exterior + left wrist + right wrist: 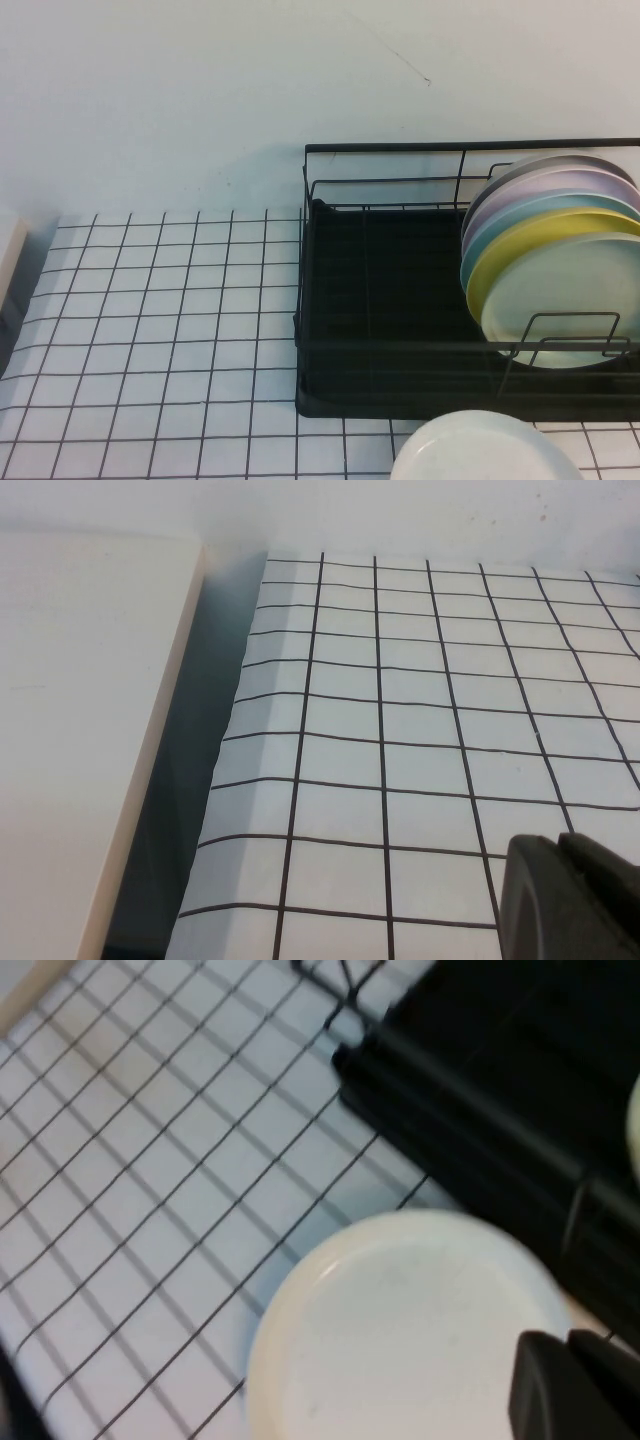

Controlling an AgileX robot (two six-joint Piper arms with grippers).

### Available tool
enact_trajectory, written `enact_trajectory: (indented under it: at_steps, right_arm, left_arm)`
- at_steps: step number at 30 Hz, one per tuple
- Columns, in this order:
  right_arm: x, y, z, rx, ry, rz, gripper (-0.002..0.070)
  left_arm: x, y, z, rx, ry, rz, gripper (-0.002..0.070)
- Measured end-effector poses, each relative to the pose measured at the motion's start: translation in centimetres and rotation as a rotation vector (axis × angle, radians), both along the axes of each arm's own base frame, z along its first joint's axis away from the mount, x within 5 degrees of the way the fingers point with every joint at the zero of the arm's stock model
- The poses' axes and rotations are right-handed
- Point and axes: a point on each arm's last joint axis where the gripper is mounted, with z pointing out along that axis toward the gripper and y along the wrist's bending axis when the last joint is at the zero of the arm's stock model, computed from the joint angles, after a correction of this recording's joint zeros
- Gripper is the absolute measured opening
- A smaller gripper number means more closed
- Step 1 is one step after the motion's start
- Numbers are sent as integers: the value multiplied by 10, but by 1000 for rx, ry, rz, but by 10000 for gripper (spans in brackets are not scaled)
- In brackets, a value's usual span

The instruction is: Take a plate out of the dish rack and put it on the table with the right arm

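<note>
The plate [487, 448] sits at the near edge of the surface [150, 330], toward its right corner, in front of the dish rack [400, 300]. It looks whitish and glossy with a plain raised rim, and only its far half shows in the high view. In the right wrist view the plate [400, 1330] fills the lower middle, with the rack's black base [500, 1090] just beyond it; whether it lies flat on the grid or is held above it cannot be told.

The right gripper [575, 1385] shows only as a dark tip at the plate's edge in its own wrist view. Whether its fingers are apart, together or clamped on the plate cannot be told.

The left gripper [570, 895] hangs over the left side of the surface, near a pale slab [80, 730] that borders the left edge. Only a dark tip shows, so the state of its fingers cannot be told either.

Farther back, the dish rack stands on the right half of the surface, its left part empty down to the black tray. At its right end a row of plates stands on edge: a pale green plate [580, 300] nearest, a yellow plate [540, 240] behind it, then blue, lilac and grey ones.
</note>
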Motion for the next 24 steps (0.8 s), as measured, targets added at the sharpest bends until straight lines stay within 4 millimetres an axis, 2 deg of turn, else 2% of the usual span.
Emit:
enact_trajectory:
  at_steps: [3,7,11,17,24]
  right_arm:
    - [-33,0,30,-2,-232,-54,6]
    - [-79,0,60,7,-520,-132,-1]
    - [-111,-2,69,29,-688,-197,-2]
    - [-124,0,60,90,-705,-221,-2]
    - [-135,11,48,139,-562,-75,-2]
  left_arm:
    - [0,0,0,0,0,0,-3]
    - [0,0,0,0,0,0,-3]
    - [0,0,0,0,0,0,-3]
    - [0,0,0,0,0,0,-3]
    - [0,0,0,0,0,0,-3]
